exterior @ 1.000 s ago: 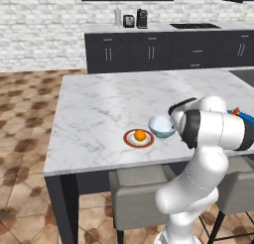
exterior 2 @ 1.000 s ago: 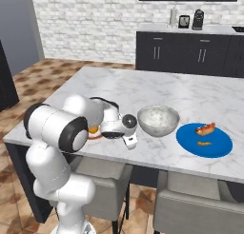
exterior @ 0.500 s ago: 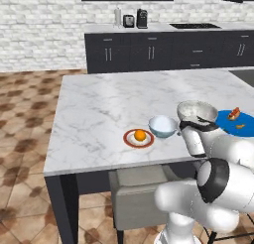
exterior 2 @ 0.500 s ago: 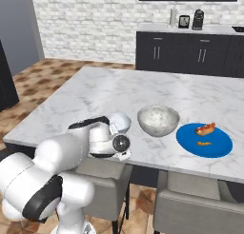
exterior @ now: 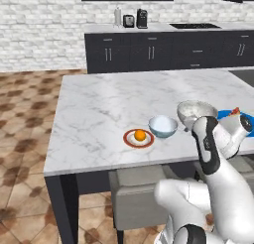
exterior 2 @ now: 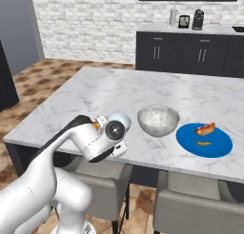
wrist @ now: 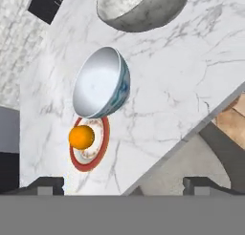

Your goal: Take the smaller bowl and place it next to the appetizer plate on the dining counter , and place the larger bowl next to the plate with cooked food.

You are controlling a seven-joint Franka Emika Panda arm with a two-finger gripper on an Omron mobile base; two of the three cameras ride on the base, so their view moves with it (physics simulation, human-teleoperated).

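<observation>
The white arm bends low in front of the near edge of the dining counter [exterior: 99,109], its elbow doubled back and its hand [exterior 2: 114,133] sitting at about the level of the marble surface, turned sideways so it looks along the top from the edge. In the hand view the two fingers [wrist: 45,185] stand spread as wide as they go, with nothing between them; the gripper [wrist: 124,186] hangs off the edge, apart from the dishes.

Reading along the surface from left to right in the left base view, there are four dishes in a row. First comes one appetizer plate [exterior: 130,139], white with a red-brown rim, carrying a single orange ball of food [exterior: 140,135]. Just beside it, rims nearly touching, sits one smaller bowl [exterior: 162,125], pale blue outside and white within, upright. Next is one larger bowl [exterior: 193,110], grey-white marbled, also upright, partly behind the arm. Last, just beside that, lies one blue plate with cooked food [exterior 2: 204,141], holding a reddish piece and a small orange scrap.

Two grey stools [exterior 2: 190,209] are tucked under the near edge.
</observation>
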